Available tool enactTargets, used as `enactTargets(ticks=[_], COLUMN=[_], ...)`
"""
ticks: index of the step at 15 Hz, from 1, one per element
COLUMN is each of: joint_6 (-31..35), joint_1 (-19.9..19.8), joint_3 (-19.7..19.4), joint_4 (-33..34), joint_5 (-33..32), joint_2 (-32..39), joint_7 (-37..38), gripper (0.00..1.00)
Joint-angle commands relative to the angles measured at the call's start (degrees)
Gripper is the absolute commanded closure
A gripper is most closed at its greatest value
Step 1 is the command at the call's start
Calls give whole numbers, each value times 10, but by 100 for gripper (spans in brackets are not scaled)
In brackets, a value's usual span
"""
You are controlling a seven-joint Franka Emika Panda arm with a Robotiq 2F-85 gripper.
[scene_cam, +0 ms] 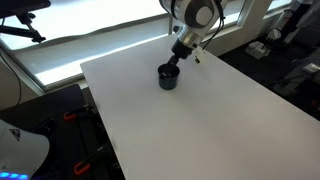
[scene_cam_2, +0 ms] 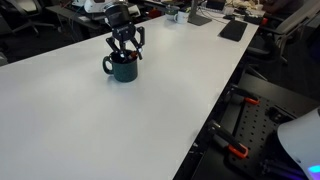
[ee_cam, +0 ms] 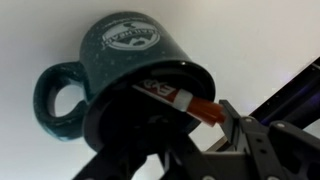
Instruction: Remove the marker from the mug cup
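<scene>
Wrist view shows the marker (ee_cam: 175, 97) lying slanted inside the mug cup (ee_cam: 110, 70). Its red end pokes over the rim at the right, just beside one finger of the gripper (ee_cam: 180, 150), whose fingers stand spread and hold nothing. In an exterior view the gripper (scene_cam: 175, 62) hangs directly over the mug cup (scene_cam: 168, 78) on the white table (scene_cam: 200, 120). In an exterior view the spread fingers of the gripper (scene_cam_2: 125, 50) straddle the rim of the mug cup (scene_cam_2: 123, 68); the marker is too small to make out there.
</scene>
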Motion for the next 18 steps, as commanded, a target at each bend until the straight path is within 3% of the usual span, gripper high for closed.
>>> enactTargets(ticks=[1,3,4,5,6,8,14,15,18], joint_6=[-2,0,0,0,1,4,13,15,18], joint_1=[-4,-5,-6,-7,-6,-7,-8,-8,-8], joint_3=[5,5,4,4,3,3,1,0,-3], joint_4=[0,-1,0,0,0,-2,1,2,5], joint_5=[-3,-3,-3,-3,-3,-4,-7,-8,-12], joint_2=[-1,-2,-4,-5,-8,-12,-27,-31,-39], joint_7=[2,2,2,2,5,3,4,3,4], gripper=[83,98,100,94,60,52,5,0,0])
